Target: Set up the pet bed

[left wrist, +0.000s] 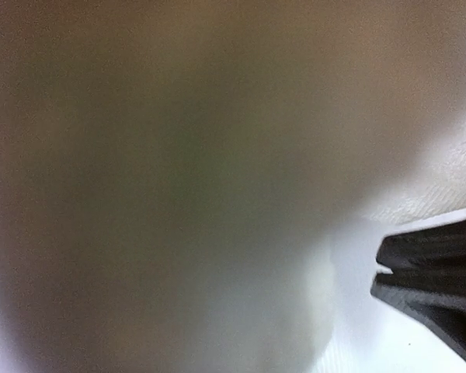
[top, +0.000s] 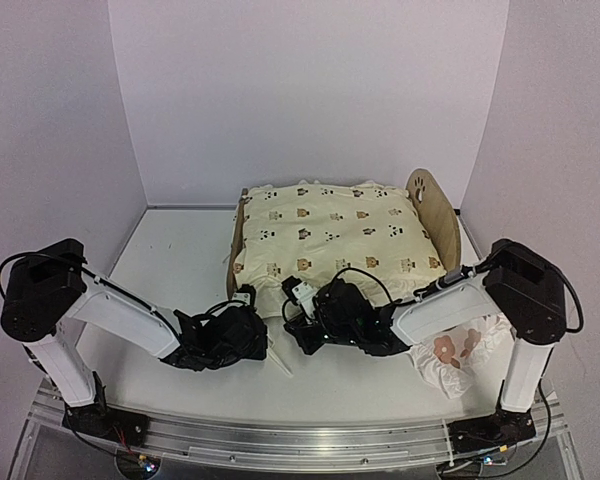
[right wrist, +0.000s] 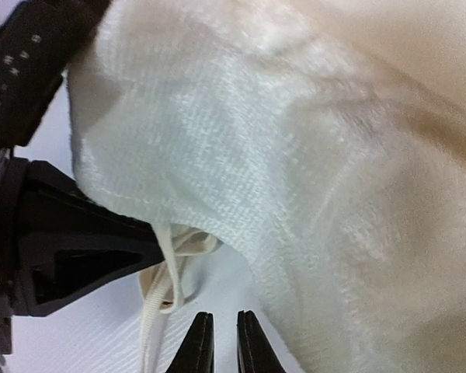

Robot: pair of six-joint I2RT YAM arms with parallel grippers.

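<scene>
The pet bed is light wood, with its rounded paw-print headboard (top: 431, 207) at the right and its low footboard (top: 237, 232) at the left. The cream animal-print cushion (top: 335, 232) is draped over it and hides the striped base. My left gripper (top: 252, 330) is at the cushion's near edge. In the right wrist view its fingers (right wrist: 78, 252) sit together below the cushion corner (right wrist: 217, 148), shut at a tie string (right wrist: 159, 307). Blurred cushion fabric (left wrist: 179, 171) fills the left wrist view. My right gripper (right wrist: 224, 322) is slightly open and empty just before that edge.
The small white ruffled pillow with red-brown flowers (top: 458, 350) lies on the white table (top: 170, 260) at the near right, partly under my right arm (top: 450, 300). White walls close in the back and both sides. Both arms lie low along the table's front.
</scene>
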